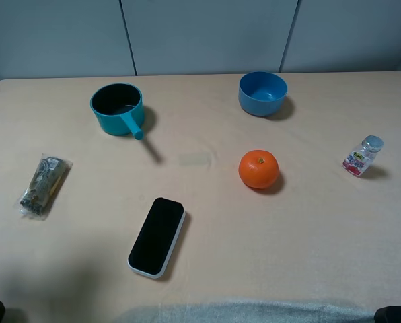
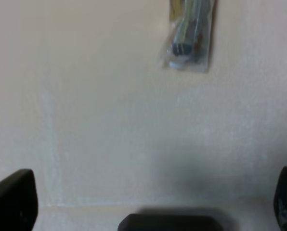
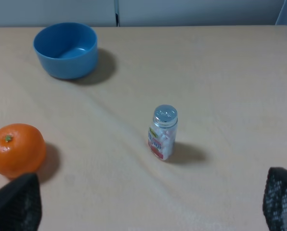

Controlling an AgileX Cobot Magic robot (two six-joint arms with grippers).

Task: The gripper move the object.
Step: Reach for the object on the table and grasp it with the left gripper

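The object, a clear crinkly packet with dark brownish-green contents, lies flat at the left of the table. It also shows in the left wrist view, well ahead of my left gripper. That gripper is open and empty, with its dark fingertips wide apart above bare table. My right gripper is open and empty too, with its fingertips spread and hovering short of the small bottle. In the high view only dark bits of the arms show at the bottom corners.
A black phone-like slab lies at front centre. An orange sits right of centre. A small clear bottle with a pink label stands at the right. A teal pot and a blue bowl stand at the back.
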